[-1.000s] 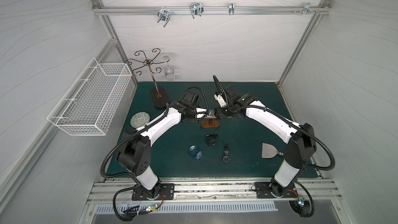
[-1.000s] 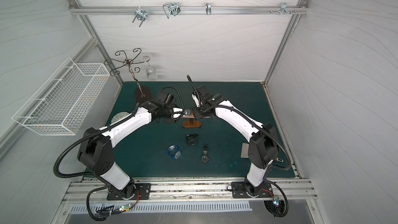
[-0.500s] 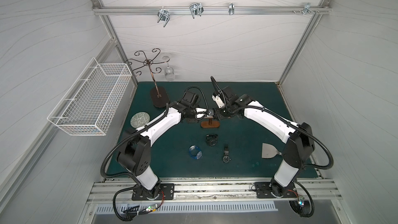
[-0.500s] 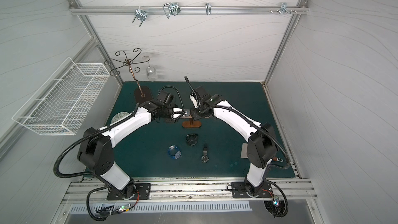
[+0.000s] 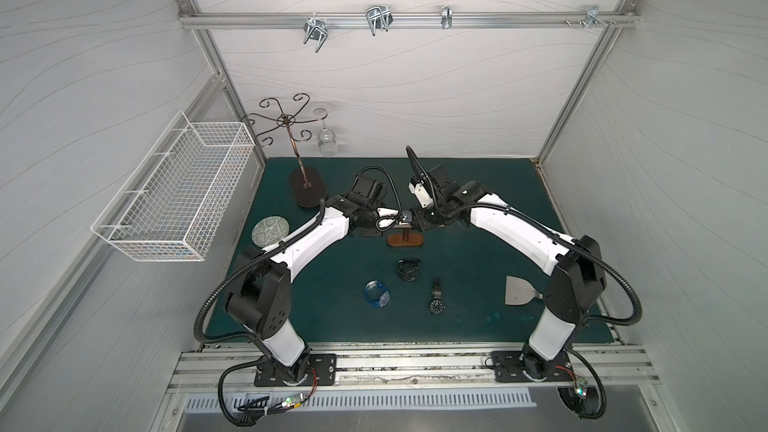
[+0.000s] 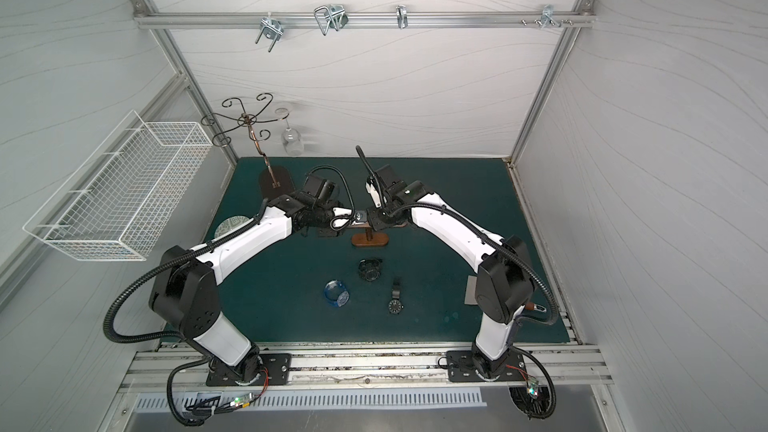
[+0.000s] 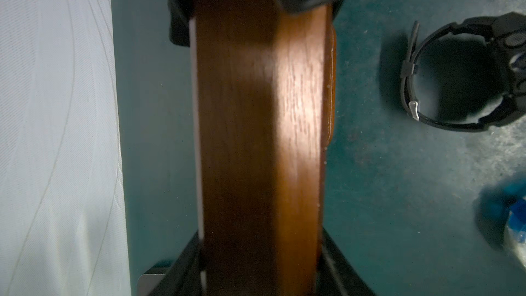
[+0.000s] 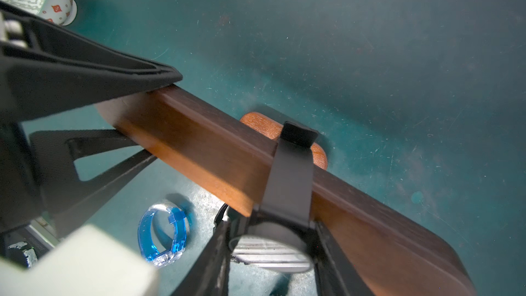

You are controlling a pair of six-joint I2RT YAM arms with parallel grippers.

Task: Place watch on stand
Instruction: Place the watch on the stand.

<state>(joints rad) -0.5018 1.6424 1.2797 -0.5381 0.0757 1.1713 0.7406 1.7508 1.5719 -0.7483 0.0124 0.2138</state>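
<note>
The right gripper (image 8: 271, 233) is clamped on the silver case of the watch (image 8: 270, 252), one finger on either side. The black strap (image 8: 287, 180) runs up from the case, across the top of the crossbar (image 8: 199, 149) of the wooden stand (image 5: 405, 240), and folds over its far edge. Whether the strap closes beneath the bar is hidden. The left gripper (image 8: 162, 115) is closed on the bar's rounded end, fingers on its two long edges, bracing the stand, whose small base (image 8: 262, 123) appears to rest on the green mat (image 8: 370, 52). The step in hand looks like seating the watch. It probably goes best if the left grip holds firm and the case slides straight along the bar without twisting, strap square across it. The watch should be let go first, the bar only afterwards, because the small base could tip. The left arm (image 5: 307, 238) and the right arm (image 5: 511, 226) both reach forward and inward, elbows out. Their wrists meet over the stand like an arch. A blue watch (image 8: 163, 234) and a black watch (image 5: 409, 270) lie nearer the arm bases.
</note>
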